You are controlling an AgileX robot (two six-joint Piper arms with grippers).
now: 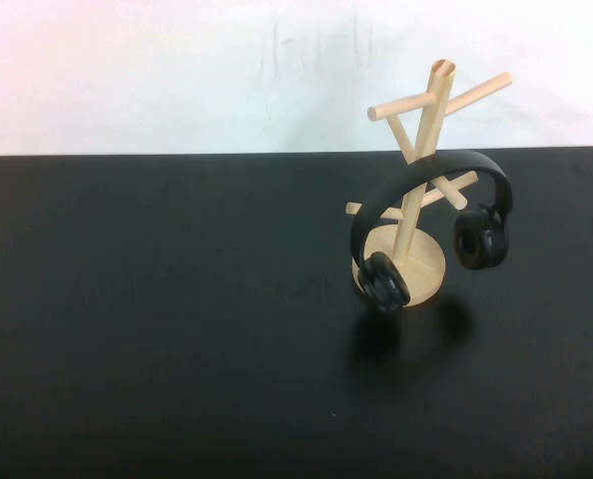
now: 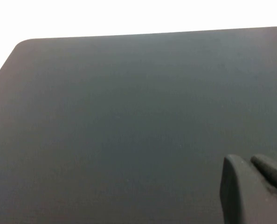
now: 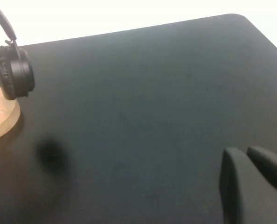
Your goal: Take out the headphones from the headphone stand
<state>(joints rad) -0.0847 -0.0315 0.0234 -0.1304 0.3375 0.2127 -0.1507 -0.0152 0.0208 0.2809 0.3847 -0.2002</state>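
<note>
High view: headphones [image 1: 431, 165] hang on upright headphone stand [image 1: 416, 190]; left tool [image 2: 250, 186], right tool [image 3: 250, 184] states unclear.

Little of the robot's body is shown. In the left wrist view, the left gripper [image 2: 262, 186] is seen at the frame's corner as dark grey, matte, rounded parts: a broad blunt finger [image 2: 238, 191] and a slimmer one [image 2: 271, 170] beside it, close together. In the right wrist view, the right gripper [image 3: 259, 179] is shown in the same form and colour, with a wide finger [image 3: 236, 186] and a narrower one [image 3: 269, 163]. No part of either arm is seen in the high view.
</note>
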